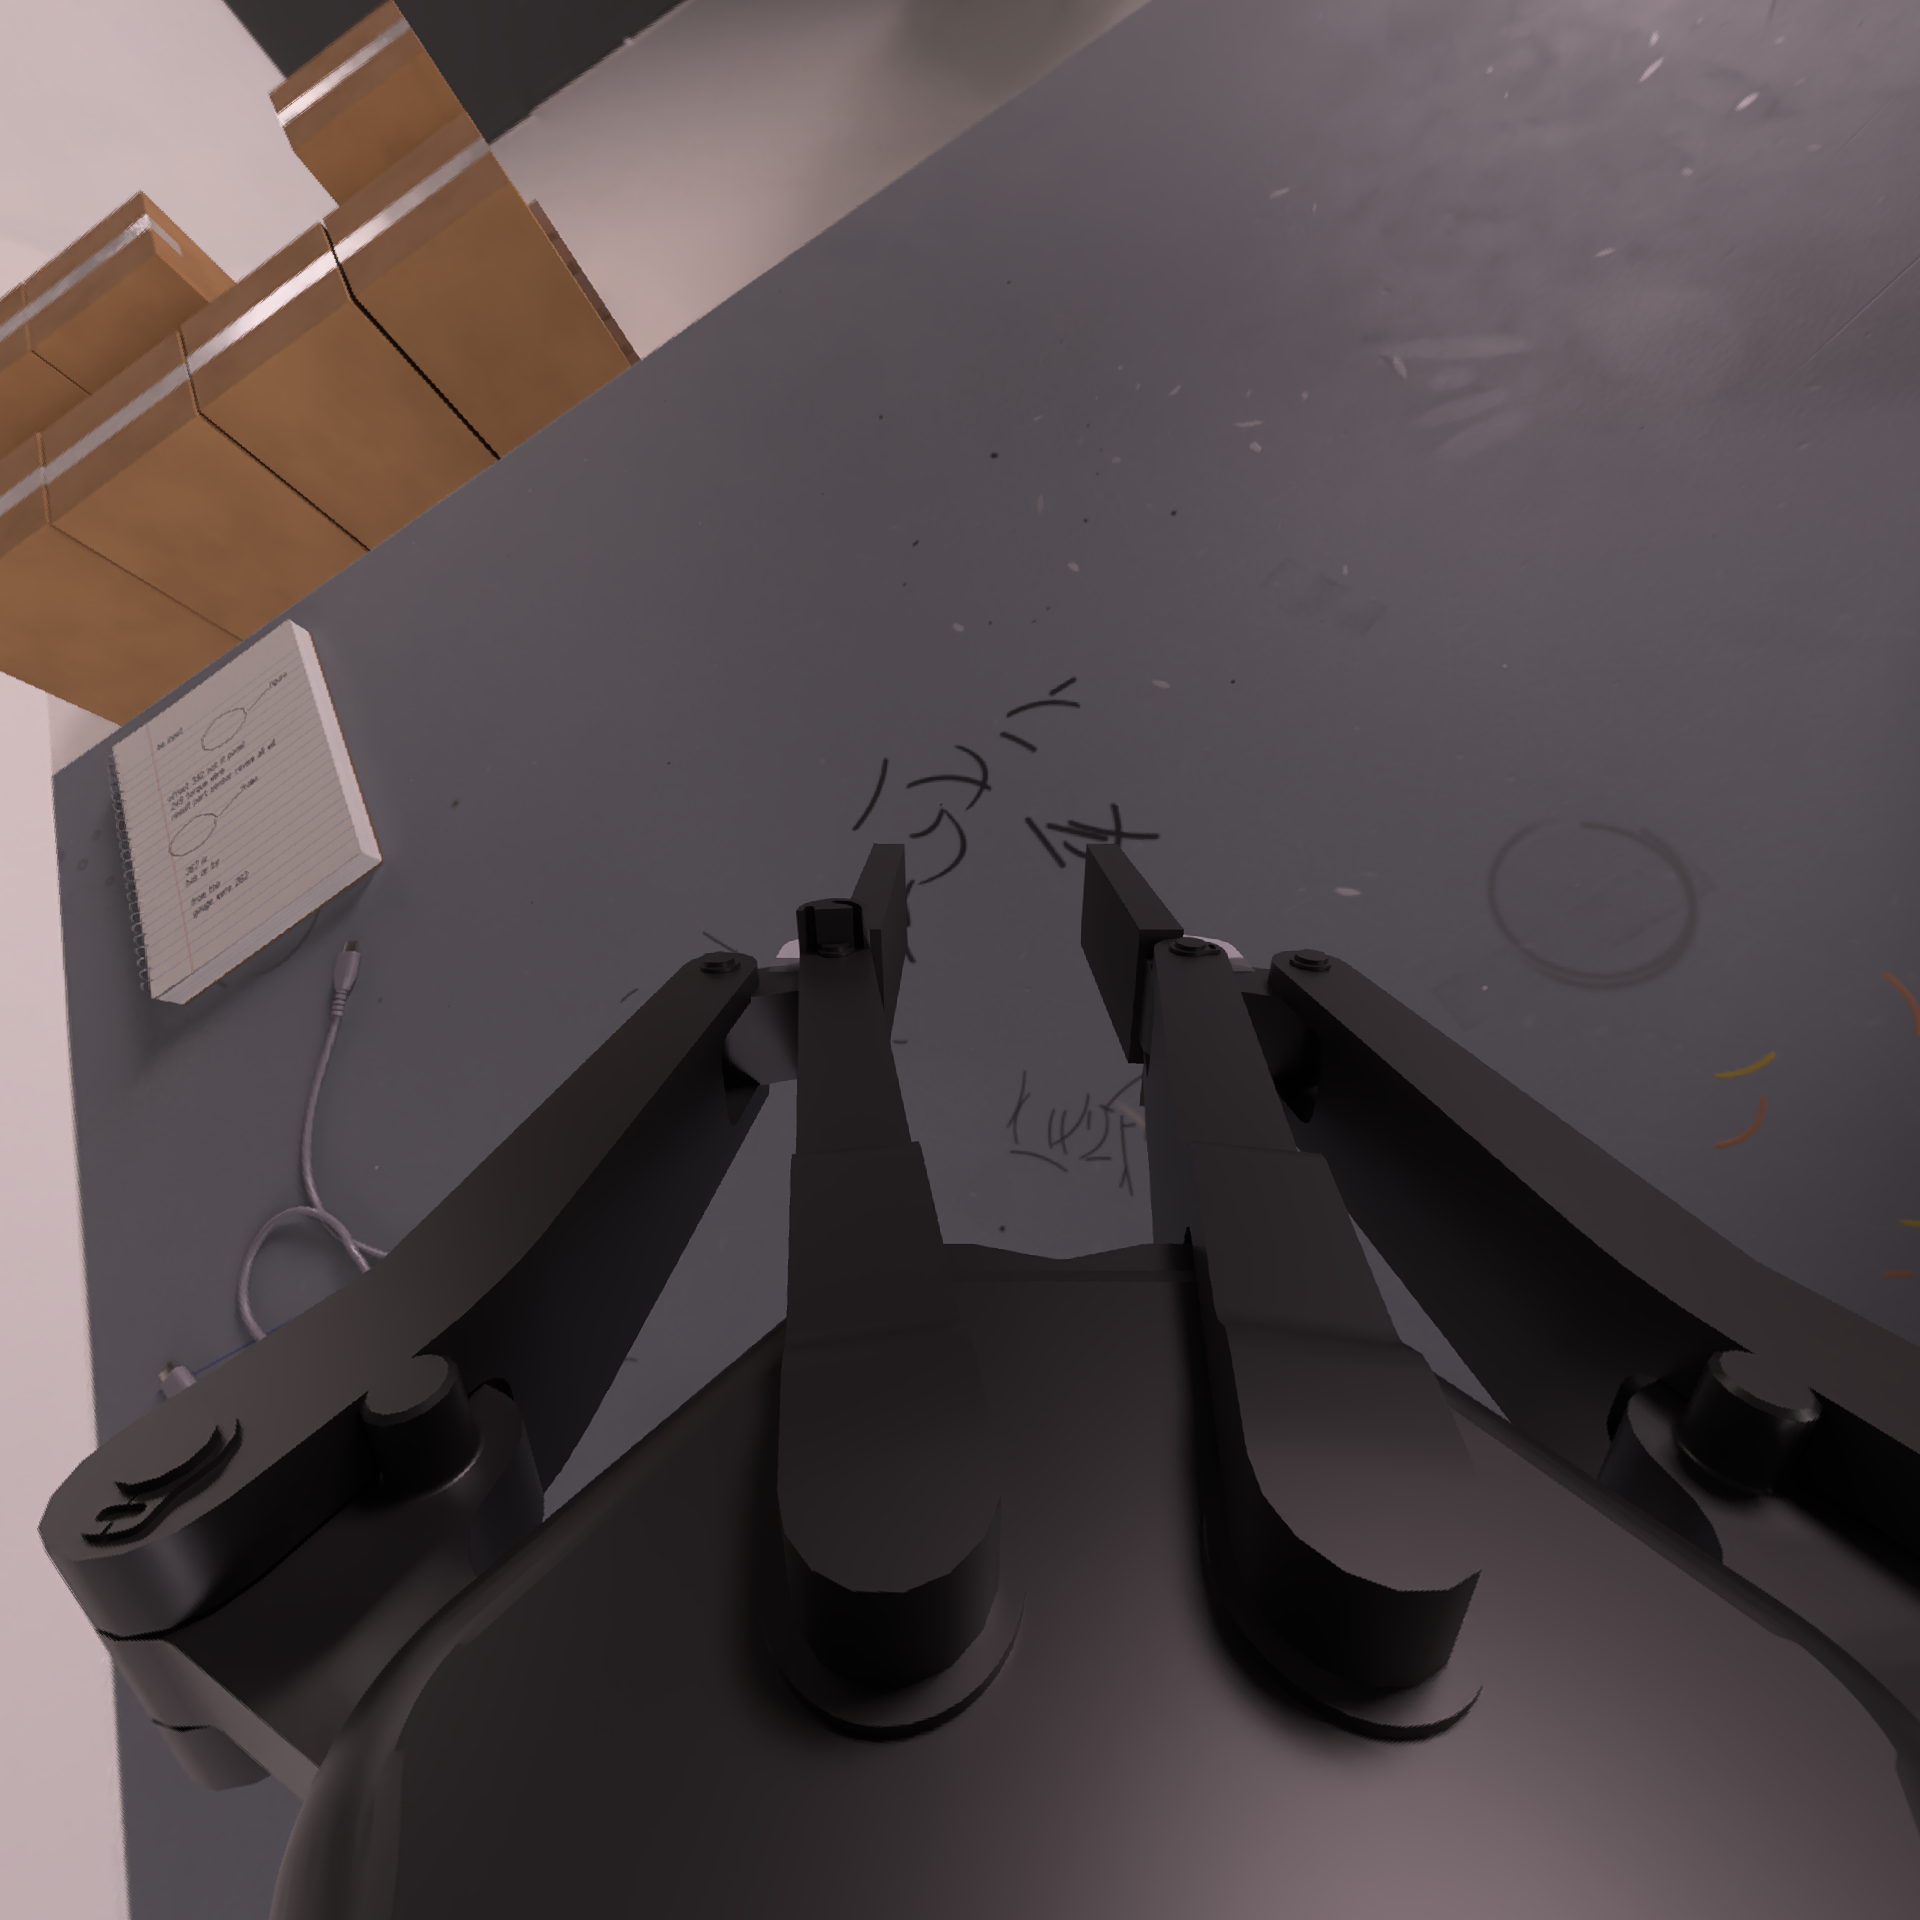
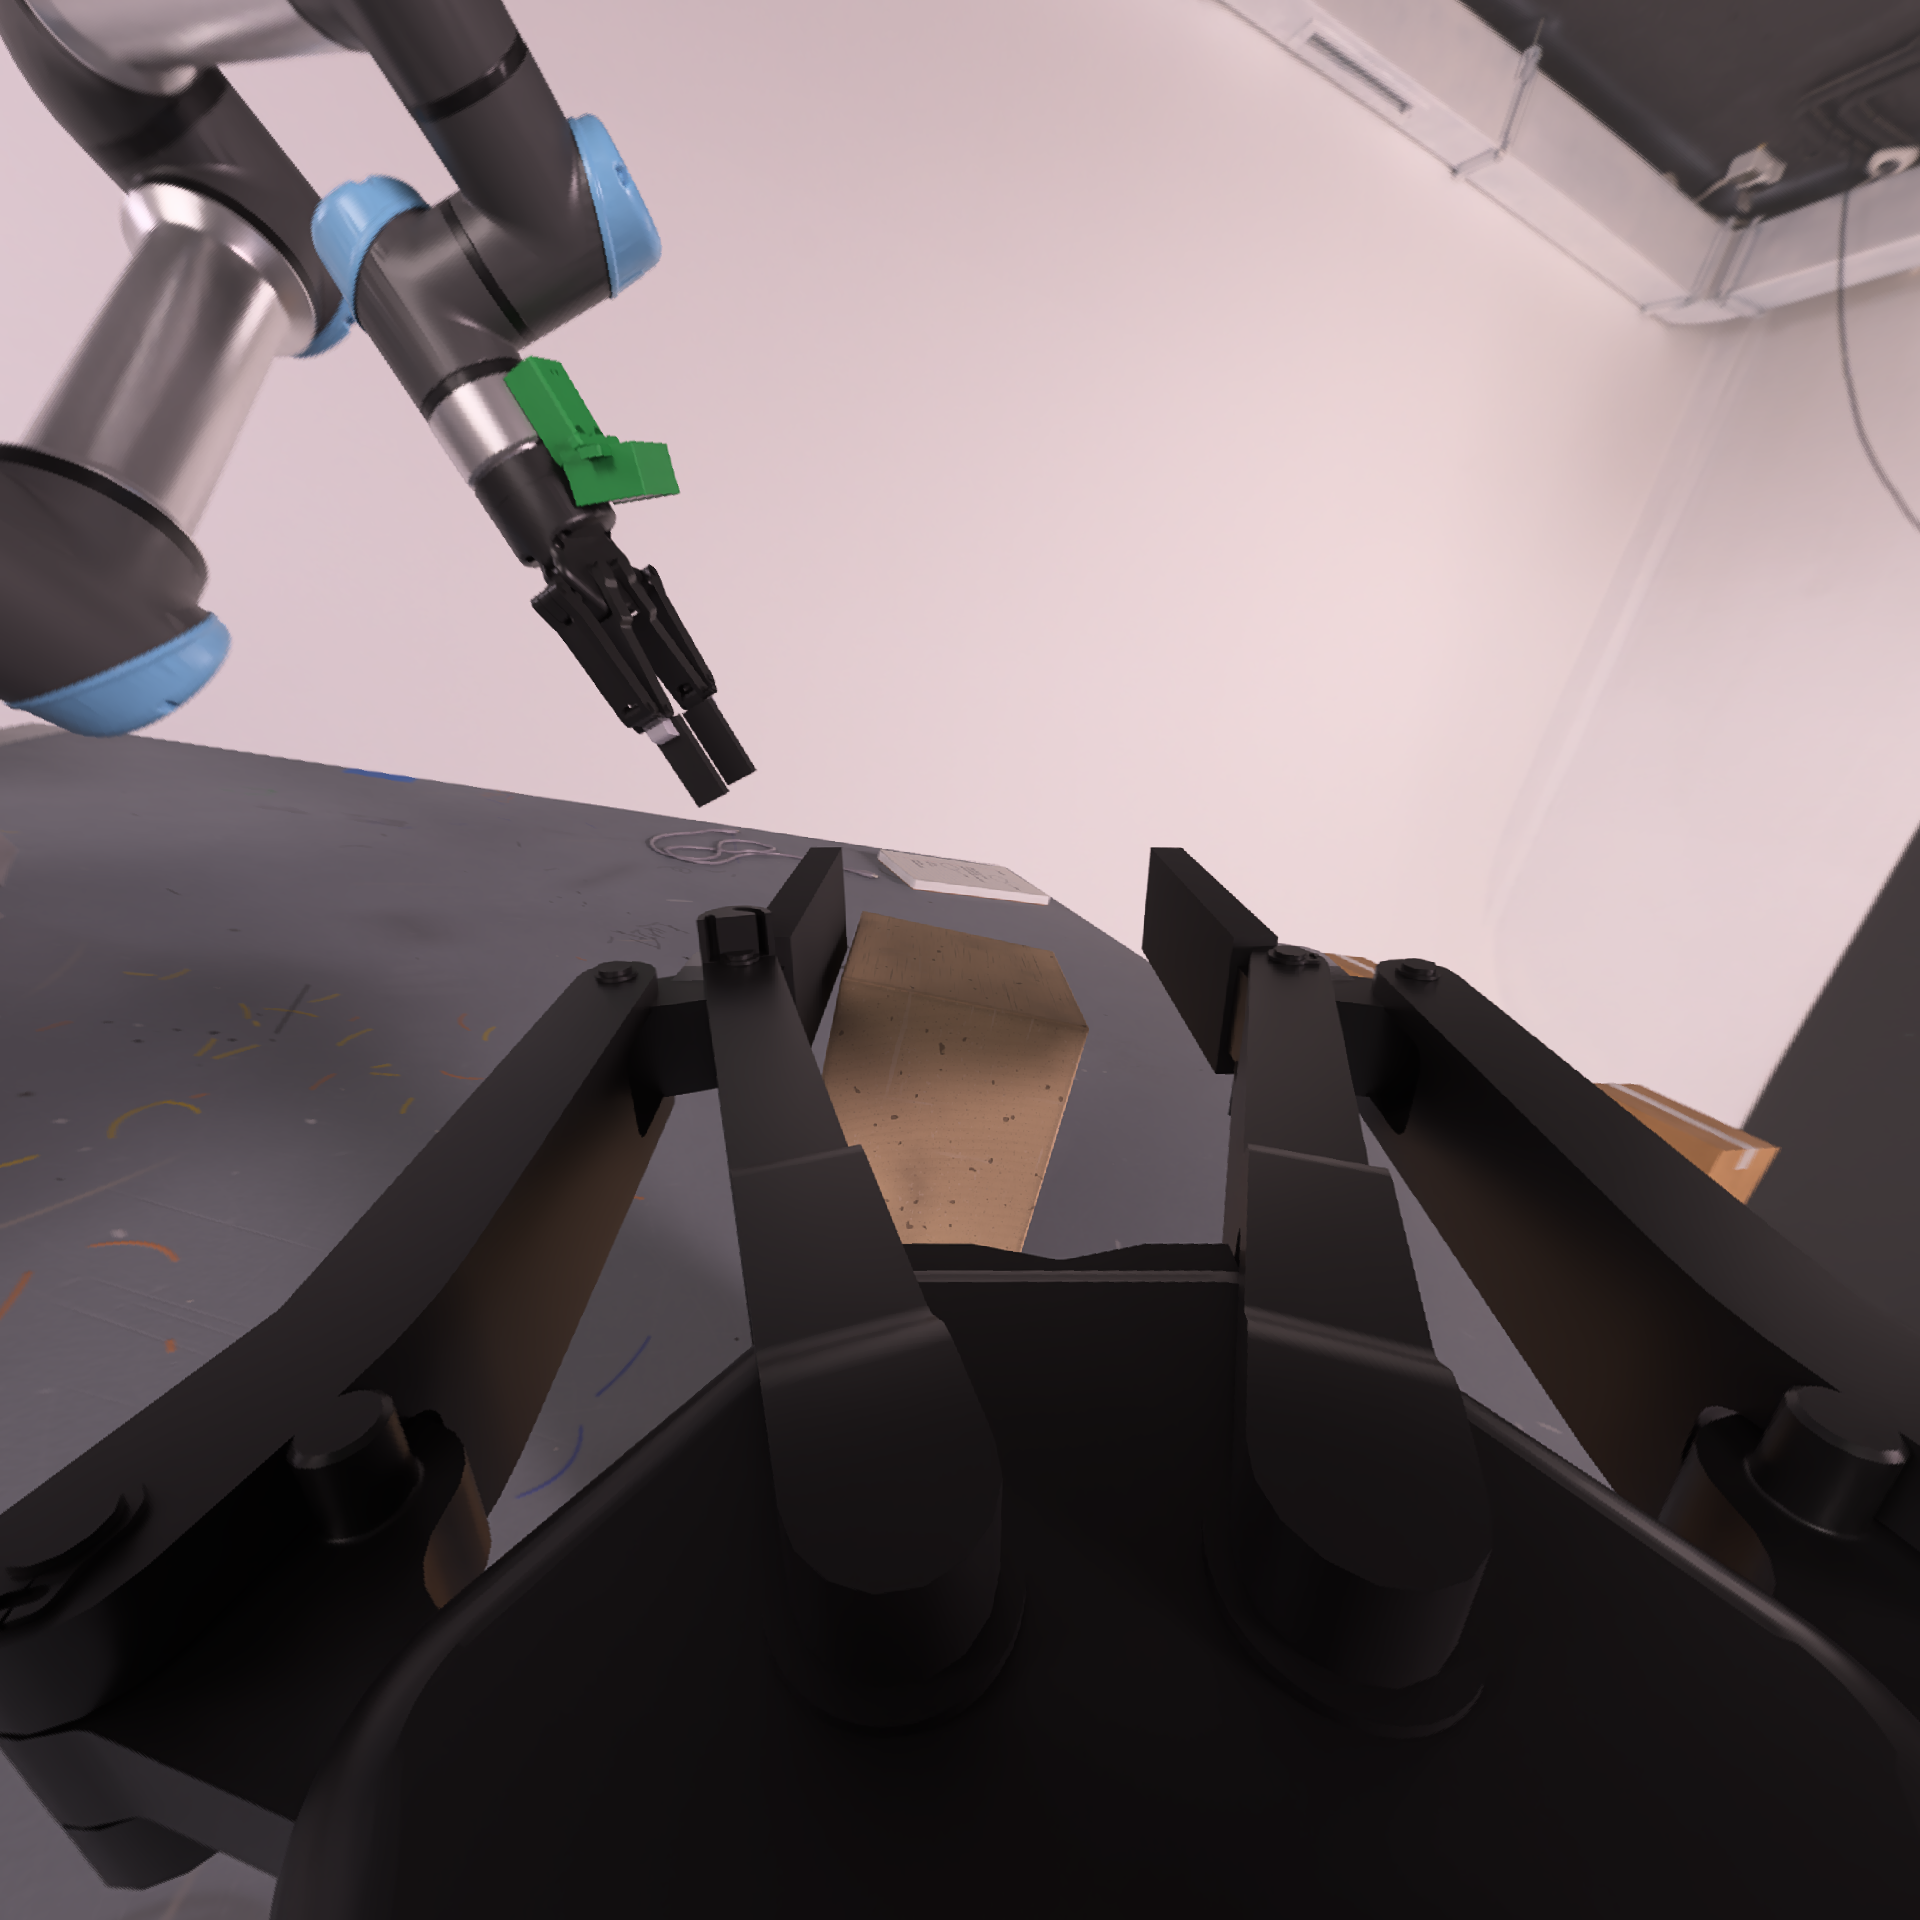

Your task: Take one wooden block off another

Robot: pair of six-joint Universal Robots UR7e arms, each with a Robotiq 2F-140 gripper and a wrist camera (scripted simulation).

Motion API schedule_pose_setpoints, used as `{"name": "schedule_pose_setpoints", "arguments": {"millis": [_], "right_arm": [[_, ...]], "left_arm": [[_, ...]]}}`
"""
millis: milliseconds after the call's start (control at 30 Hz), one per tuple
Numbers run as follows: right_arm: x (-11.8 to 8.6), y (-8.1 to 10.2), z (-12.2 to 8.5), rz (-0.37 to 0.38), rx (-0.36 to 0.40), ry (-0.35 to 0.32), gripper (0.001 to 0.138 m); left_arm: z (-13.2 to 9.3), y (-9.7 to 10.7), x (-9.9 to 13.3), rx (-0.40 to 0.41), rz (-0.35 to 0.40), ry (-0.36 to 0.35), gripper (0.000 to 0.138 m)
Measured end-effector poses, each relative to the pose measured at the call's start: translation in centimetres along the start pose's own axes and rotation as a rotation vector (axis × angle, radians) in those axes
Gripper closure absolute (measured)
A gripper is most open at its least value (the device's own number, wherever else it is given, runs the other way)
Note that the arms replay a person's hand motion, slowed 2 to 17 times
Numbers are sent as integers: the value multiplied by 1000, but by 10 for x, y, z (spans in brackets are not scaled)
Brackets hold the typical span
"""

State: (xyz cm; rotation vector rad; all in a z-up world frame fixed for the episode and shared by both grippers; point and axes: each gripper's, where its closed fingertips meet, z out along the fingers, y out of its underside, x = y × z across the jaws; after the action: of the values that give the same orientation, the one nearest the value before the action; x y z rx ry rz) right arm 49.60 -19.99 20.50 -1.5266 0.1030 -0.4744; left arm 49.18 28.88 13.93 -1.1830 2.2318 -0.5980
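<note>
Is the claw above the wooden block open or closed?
Open: the right gripper has its fingers spread, with the wooden block showing between them, ungripped.

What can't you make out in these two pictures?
- Wooden block, right wrist view: the right gripper covers its lower part, so a second block underneath cannot be confirmed.
- Left wrist view: no block shows at all.
- Notepad, right wrist view: too far to make out.

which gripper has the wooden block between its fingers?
The right gripper: it is open, with the wooden block in the gap between its fingers. The left gripper hangs over bare table, nothing between its fingers.
</note>
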Motion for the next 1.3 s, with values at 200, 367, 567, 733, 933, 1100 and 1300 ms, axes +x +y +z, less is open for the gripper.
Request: {"name": "schedule_pose_setpoints", "arguments": {"millis": [200, 367, 567, 733, 933, 1100, 1300], "right_arm": [[-4, 11, 7, -42, -79, 19, 56], [-10, 26, 14, -34, -171, -8, 50], [-13, 33, 18, -35, -198, -3, 50], [-7, 34, 19, -47, -179, 40, 53], [-1, 39, 20, -23, -161, 57, 54], [-1, 47, 22, 7, -166, 43, 55], [-5, 54, 23, 17, -169, 13, 57]], "left_arm": [[7, 5, -9, -58, 36, 14, 94], [14, 7, -14, -98, 60, 46, 93], [21, 7, -19, -137, 87, 50, 90], [27, 5, -20, -148, 109, 20, 86], [39, -2, -20, -133, 92, -9, 84], [51, -3, -20, -170, 93, -19, 82], [65, -2, -18, -251, 149, 16, 82]]}}
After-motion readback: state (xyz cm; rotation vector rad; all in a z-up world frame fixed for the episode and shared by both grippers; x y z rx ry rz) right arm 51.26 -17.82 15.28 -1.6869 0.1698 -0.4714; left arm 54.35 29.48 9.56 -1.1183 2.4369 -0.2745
